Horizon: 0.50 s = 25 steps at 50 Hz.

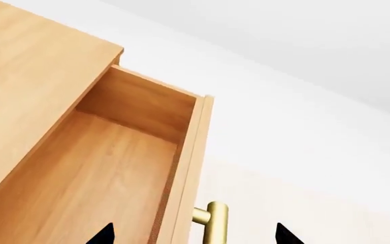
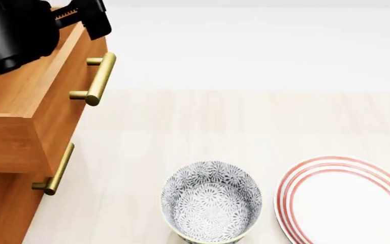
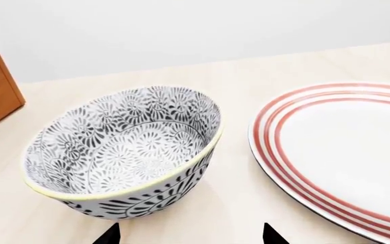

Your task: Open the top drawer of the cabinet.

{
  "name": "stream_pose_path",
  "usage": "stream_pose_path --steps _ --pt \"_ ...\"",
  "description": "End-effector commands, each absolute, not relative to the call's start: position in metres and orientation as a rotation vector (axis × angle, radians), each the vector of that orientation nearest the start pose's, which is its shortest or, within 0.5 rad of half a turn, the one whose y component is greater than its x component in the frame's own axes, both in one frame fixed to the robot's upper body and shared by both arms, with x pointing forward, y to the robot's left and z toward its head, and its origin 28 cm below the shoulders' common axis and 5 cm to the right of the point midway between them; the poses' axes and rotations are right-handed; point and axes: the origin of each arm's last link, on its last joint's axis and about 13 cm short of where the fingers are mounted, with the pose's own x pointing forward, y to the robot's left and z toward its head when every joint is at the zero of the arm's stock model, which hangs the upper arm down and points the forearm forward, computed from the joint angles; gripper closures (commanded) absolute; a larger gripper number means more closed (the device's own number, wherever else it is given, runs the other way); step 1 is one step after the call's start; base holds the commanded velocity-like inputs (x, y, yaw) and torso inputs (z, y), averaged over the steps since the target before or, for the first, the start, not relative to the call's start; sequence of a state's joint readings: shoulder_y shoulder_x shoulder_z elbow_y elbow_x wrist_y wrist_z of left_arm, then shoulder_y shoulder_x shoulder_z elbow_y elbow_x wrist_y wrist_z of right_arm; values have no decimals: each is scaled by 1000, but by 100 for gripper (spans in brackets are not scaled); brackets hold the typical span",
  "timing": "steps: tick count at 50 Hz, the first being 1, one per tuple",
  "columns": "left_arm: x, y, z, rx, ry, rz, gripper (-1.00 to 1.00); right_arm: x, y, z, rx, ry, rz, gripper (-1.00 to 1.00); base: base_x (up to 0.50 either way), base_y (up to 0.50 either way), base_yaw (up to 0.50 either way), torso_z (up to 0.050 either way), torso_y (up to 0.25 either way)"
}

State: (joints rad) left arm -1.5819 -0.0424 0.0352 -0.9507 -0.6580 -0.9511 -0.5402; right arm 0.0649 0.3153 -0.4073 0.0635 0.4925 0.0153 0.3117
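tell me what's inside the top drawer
Nothing visible: the left wrist view looks into the pulled-out top drawer and shows only bare wooden floor and walls. The part nearest the camera is cut off by the frame edge, and the stretch under the cabinet top stays hidden.

Sim home/dining setup: wood cabinet (image 2: 19, 127) at 9 o'clock, patterned bowl (image 2: 212, 201) & striped plate (image 2: 351, 203) on pale tabletop (image 2: 249, 122).
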Motion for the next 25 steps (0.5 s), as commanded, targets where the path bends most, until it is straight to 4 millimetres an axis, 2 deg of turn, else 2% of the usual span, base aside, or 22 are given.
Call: stream_pose_path --steps 1,12,25 --pt "409 179 322 -415 429 94 -100 208 -95 0 127 177 45 -100 0 0 0 0 0" --pt "410 179 319 -469 462 105 -100 208 -96 1 131 178 39 -100 0 0 0 0 0" --pt "408 174 320 -599 559 41 -100 208 -95 -1 129 179 43 -100 0 0 0 0 0"
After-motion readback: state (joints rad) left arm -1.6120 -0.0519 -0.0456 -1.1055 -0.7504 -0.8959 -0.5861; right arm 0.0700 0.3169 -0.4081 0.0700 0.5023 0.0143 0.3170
